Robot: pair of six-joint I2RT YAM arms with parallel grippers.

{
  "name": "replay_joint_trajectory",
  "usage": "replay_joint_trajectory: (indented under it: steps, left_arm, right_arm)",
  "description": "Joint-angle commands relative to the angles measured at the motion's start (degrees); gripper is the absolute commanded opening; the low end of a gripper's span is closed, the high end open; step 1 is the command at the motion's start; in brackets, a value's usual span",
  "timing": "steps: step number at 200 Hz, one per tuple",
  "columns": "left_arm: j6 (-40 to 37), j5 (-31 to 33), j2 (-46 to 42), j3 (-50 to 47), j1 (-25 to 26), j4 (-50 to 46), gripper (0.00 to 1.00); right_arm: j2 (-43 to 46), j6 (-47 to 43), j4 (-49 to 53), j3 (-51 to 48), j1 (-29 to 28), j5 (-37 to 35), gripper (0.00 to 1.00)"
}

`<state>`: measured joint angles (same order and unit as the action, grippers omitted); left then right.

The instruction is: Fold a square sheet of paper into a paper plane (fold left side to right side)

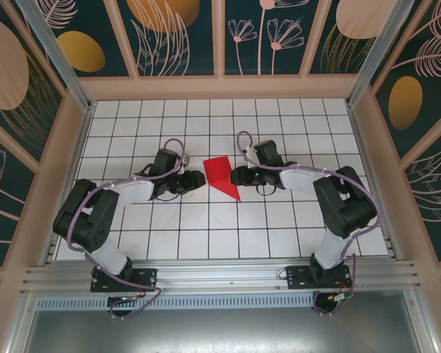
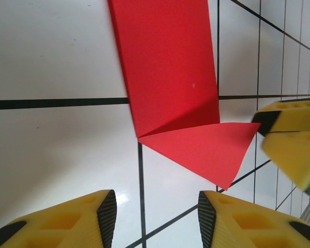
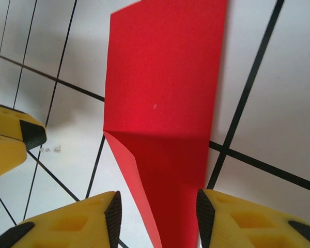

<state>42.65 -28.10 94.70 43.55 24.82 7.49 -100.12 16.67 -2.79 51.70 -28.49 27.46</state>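
The red paper (image 1: 220,173) lies mid-table as a creased shape, a raised panel with a pointed flap towards the near side. In the left wrist view the paper (image 2: 170,77) shows a diagonal crease and a triangular flap. My left gripper (image 1: 197,179) sits just left of it, open (image 2: 155,217), with bare tile between its fingers. From the right, my right gripper (image 1: 235,176) meets the paper's edge. It is open (image 3: 157,217), and the shaded lower part of the paper (image 3: 165,77) reaches in between its fingers without being clamped.
The white gridded table (image 1: 220,235) is walled by patterned panels (image 1: 29,110) on three sides. An aluminium rail (image 1: 220,276) runs along the near edge by the arm bases. Both arms (image 1: 95,213) bend inward, their grippers about one tile apart.
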Motion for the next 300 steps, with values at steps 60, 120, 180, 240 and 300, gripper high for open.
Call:
replay_joint_trajectory:
  steps: [60, 120, 180, 240, 300]
  left_arm:
    - [2.74, -0.84, 5.00, 3.18, 2.05, 2.79, 0.51]
    - [3.40, -1.26, 8.44, 6.23, 3.13, 3.21, 0.52]
    - [4.19, -1.89, 11.94, 9.71, 3.76, 4.38, 0.50]
    - [5.50, -2.88, 13.48, 11.82, 3.90, 5.86, 0.38]
    - [9.18, -3.77, 11.17, 11.80, 3.92, 8.11, 0.34]
  right_arm:
    - [-1.60, -1.26, -2.62, 1.57, 1.12, 2.83, 0.01]
    - [-0.46, 0.47, -4.53, -1.23, 2.00, 3.55, 0.00]
    - [-0.48, 0.39, -4.51, -1.65, 2.07, 4.00, 0.00]
    - [0.19, 0.56, -4.60, -1.79, 2.08, 2.44, 0.11]
    - [11.89, -3.34, 0.59, -3.19, 1.41, -9.31, 0.40]
